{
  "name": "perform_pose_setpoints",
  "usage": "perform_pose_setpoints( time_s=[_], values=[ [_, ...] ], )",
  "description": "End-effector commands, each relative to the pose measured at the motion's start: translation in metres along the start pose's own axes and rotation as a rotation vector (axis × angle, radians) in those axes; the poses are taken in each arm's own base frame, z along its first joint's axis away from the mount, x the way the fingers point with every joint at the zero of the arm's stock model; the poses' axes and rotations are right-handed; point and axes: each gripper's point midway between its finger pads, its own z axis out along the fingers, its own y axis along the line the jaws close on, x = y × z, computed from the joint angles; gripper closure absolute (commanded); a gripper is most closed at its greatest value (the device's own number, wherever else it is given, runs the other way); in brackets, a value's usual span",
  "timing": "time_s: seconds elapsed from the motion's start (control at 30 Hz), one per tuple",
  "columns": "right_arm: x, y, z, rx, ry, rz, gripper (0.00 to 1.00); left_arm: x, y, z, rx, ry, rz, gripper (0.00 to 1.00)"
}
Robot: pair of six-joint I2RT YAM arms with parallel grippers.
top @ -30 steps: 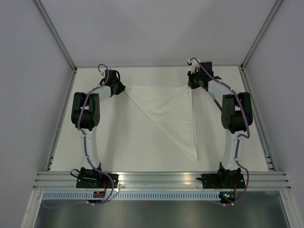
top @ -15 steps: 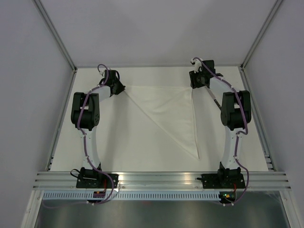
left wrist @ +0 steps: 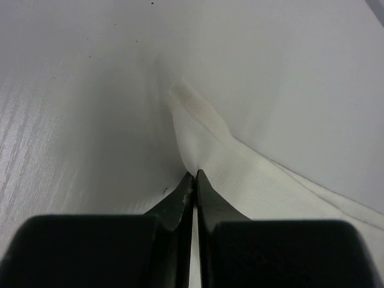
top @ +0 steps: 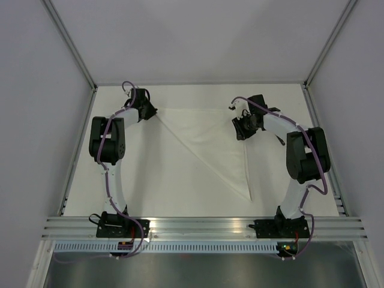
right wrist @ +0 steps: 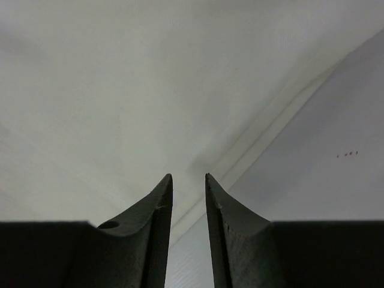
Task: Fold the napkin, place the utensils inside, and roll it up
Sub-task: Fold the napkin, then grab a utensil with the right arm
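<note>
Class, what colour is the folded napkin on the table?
The napkin is plain white, shown best in the top external view.

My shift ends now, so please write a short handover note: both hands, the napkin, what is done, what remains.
Left hand: shut on the napkin at its far-left corner.
Right hand: open, empty, above the napkin's right edge.
Napkin: lies on the table, folded into a triangle.
Done: the fold.
Left: put the utensils inside (I cannot make them out here), then roll it up.
</note>
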Motion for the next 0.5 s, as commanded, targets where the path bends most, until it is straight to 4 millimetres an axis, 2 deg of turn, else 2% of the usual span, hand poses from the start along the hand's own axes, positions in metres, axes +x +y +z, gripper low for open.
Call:
perform_pose_setpoints(
  time_s=[0.0,0.07,0.23,0.33,0.47],
  values=[
    [0.013,-0.029,-0.021,0.108,0.008,-0.023,0.66,-0.006,0.008,-0.010,-0.032,0.020,-0.041,0.93],
    [0.013,-0.040,-0.028,0.115,0.004,-0.003,0.66,-0.009,0.011,-0.013,-0.036,0.020,-0.047,0.93],
    [0.014,-0.083,-0.049,0.192,-0.024,0.038,0.64,-0.015,0.020,-0.021,-0.055,0.019,-0.061,0.93],
    [0.017,-0.108,-0.059,0.226,-0.031,0.073,0.62,-0.018,0.020,-0.023,-0.045,0.022,-0.059,0.90],
    [0.023,-0.131,-0.064,0.255,-0.029,0.103,0.57,-0.019,0.015,-0.024,-0.022,0.027,-0.053,0.85]
  ],
)
